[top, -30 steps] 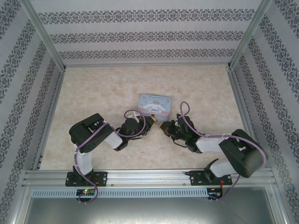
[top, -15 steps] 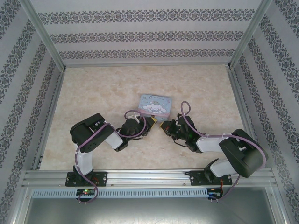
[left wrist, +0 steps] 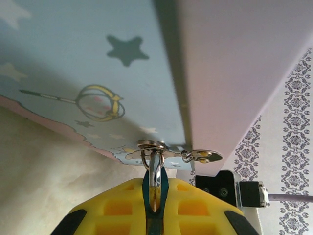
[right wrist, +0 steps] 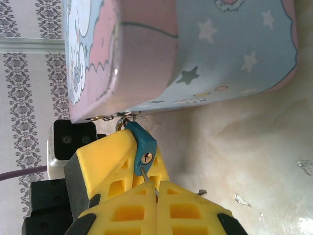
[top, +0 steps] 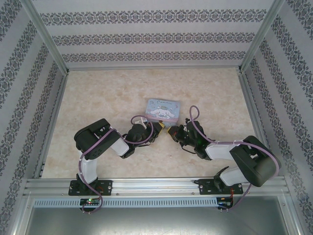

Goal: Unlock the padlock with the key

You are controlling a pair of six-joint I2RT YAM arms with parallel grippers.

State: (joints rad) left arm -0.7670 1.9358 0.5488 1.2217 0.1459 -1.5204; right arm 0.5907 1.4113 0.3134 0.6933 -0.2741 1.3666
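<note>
Marbled tabletop (top: 98,98): padlock (right wrist: 141,142) hangs from the tin box (top: 163,108) hasp.
Its body is pinched by the left gripper (left wrist: 154,188); the right gripper (right wrist: 156,190) pinches the key (right wrist: 148,176), mostly hidden, tip at the keyhole.

You have a glossy printed tin (right wrist: 195,54) with a shiny metal hasp (left wrist: 156,145), a smooth teal padlock (right wrist: 143,142) with brassy keyway, a thin metal key (right wrist: 148,177), and matt yellow plastic fingers (right wrist: 186,205).
</note>
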